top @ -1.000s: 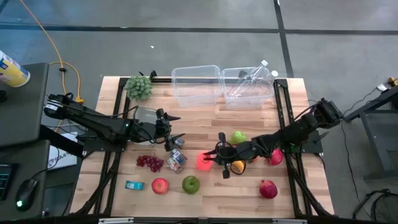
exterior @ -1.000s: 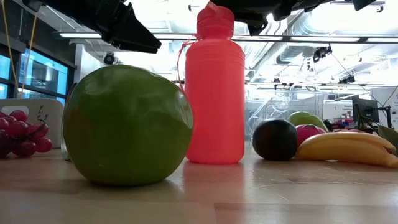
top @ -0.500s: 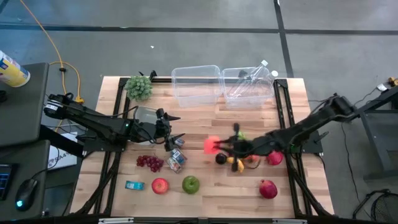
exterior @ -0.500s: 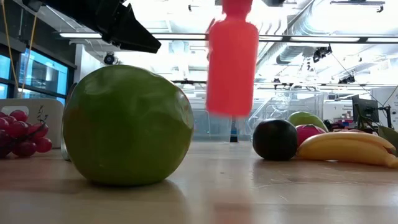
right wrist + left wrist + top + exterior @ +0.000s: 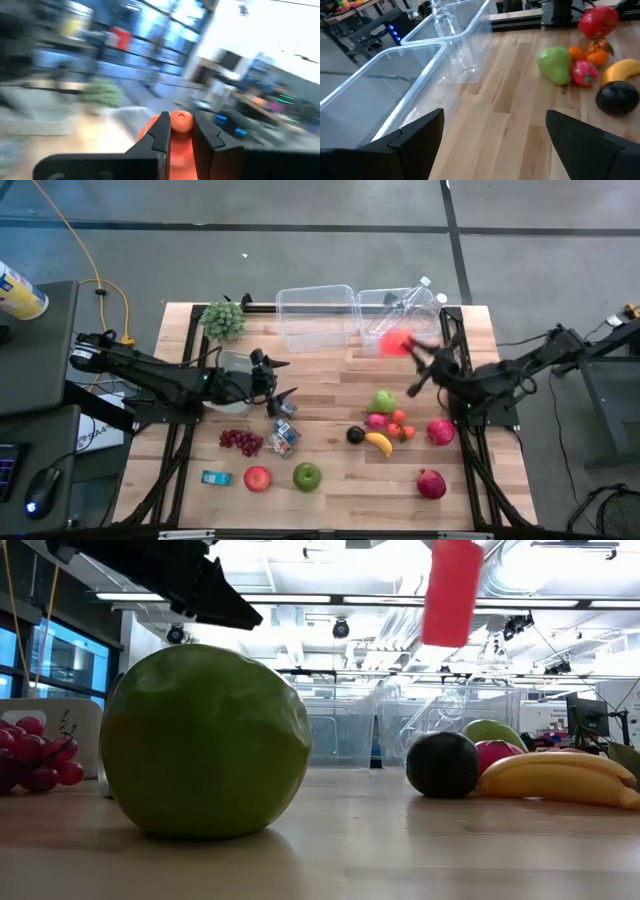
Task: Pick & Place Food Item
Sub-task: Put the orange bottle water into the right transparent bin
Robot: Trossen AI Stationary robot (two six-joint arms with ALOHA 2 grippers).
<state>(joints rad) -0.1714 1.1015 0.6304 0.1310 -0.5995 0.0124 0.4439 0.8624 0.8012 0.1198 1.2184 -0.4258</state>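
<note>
From above, the right gripper [image 5: 413,356] holds the red bottle [image 5: 395,343] clamped in the air, beside the right clear bin [image 5: 400,320]. The left gripper [image 5: 282,400] hangs spread open left of the fruit. At table level, the bottle [image 5: 452,592] floats above a black plum [image 5: 443,764]. The right wrist view shows fingers [image 5: 161,131] pinching its neck.

Two bins [image 5: 316,317] stand side by side at the table's [image 5: 330,505] upper edge; a fruit cluster [image 5: 388,425] lies centre-right, grapes [image 5: 240,442] lower left.
</note>
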